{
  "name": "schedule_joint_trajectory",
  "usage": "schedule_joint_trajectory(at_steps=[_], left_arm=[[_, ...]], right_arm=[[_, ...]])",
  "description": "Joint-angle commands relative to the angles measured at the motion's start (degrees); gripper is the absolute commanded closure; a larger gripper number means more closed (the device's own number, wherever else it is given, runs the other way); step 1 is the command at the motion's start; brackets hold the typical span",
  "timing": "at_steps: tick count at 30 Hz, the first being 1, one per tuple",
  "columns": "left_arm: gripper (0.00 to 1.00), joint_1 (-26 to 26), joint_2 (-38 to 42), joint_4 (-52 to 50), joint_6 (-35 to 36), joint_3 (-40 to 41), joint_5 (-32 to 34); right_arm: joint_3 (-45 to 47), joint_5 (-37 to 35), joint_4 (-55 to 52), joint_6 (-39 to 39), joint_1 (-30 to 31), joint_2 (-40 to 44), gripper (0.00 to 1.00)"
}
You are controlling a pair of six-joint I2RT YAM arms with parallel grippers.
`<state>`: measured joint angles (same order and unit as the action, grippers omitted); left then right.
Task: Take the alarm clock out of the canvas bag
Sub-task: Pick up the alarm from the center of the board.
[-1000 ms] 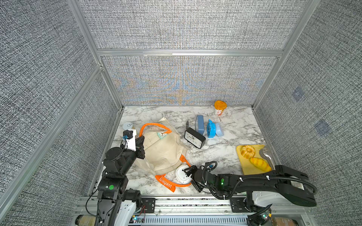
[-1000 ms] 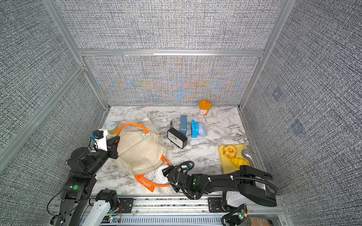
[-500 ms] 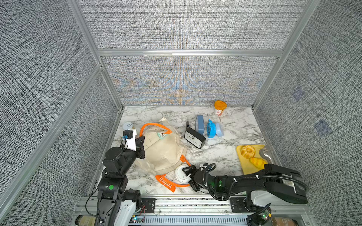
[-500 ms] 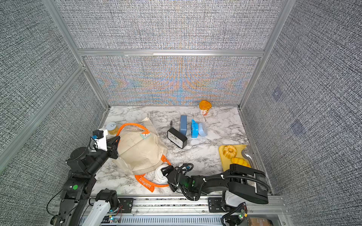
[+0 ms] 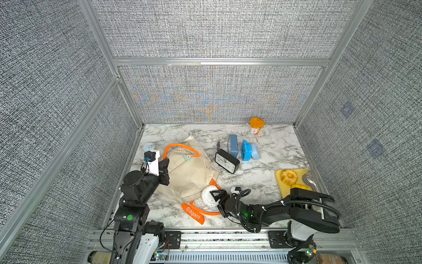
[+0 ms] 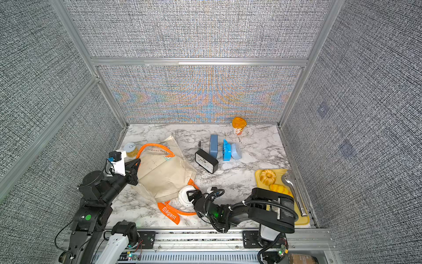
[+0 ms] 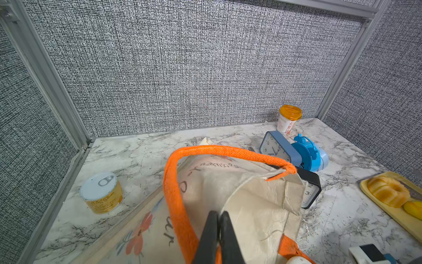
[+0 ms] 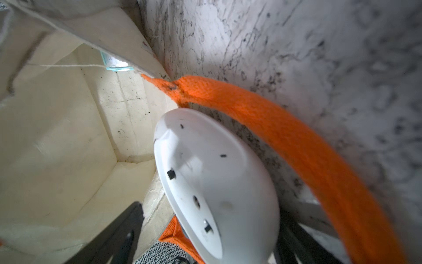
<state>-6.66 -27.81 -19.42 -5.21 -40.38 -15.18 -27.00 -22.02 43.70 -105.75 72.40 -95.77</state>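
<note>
The beige canvas bag [image 5: 189, 173] [image 6: 164, 173] with orange handles lies on its side on the marble table, mouth toward the front. My left gripper [image 5: 165, 163] [image 7: 218, 213] is shut on the bag's upper rim, holding the fabric [image 7: 251, 201] up. The white round alarm clock [image 5: 209, 196] [image 6: 184, 196] [image 8: 217, 182] sits at the bag's mouth, on the lower orange handle, its back toward the right wrist camera. My right gripper [image 5: 215, 195] [image 8: 211, 226] is open, one finger on each side of the clock; a gap shows beside one finger. The bag's inside [image 8: 57, 137] looks empty.
A black clock [image 5: 226, 161], a blue rectangular clock [image 5: 233, 145] and a blue round clock [image 5: 246, 150] stand to the right of the bag. An orange-lidded cup [image 5: 257, 125] is at the back, a can [image 5: 149, 146] at the left wall, a yellow tray [image 5: 279, 176] with bread and a wrench at the right.
My right gripper has pushed forward toward the bag's mouth so that its fingers now straddle the white clock, and they stand slightly narrower. The left gripper and the bag have not moved.
</note>
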Motion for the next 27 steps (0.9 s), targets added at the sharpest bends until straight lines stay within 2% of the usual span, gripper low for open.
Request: schedule_joint_trajectory(at_steps=[1, 5, 9, 15, 23, 25, 27], left_arm=[[1.00, -0.1, 0.4, 2.8, -0.1, -0.1, -0.9], [1.00, -0.1, 0.6, 2.5, -0.2, 0.2, -1.3], [1.00, 0.0, 0.9, 2.2, 0.0, 0.1, -1.2], [1.00, -0.1, 1.2, 2.0, 0.0, 0.4, -1.4], [1.00, 0.0, 1.3, 2.3, -0.1, 0.6, -1.4], [1.00, 0.0, 1.3, 2.3, -0.1, 0.7, -1.3], [1.00, 0.0, 1.3, 2.4, 0.0, 0.7, -1.3]], right_arm=[[-0.8, 1.1, 4.9, 3.6, -1.2, -2.6, 0.15], [-4.7, 3.7, 3.7, 8.4, -3.1, -3.7, 0.16], [-7.0, 2.5, 1.4, 11.0, -3.6, -3.8, 0.16], [-7.8, 3.9, -0.4, 7.1, -4.2, -6.0, 0.20], [-11.8, 8.1, -1.3, 6.7, -5.9, -10.2, 0.20], [-11.9, 8.5, -0.1, 5.9, -6.1, -11.5, 0.23], [-11.9, 9.0, 1.6, 4.9, -6.3, -12.9, 0.30]])
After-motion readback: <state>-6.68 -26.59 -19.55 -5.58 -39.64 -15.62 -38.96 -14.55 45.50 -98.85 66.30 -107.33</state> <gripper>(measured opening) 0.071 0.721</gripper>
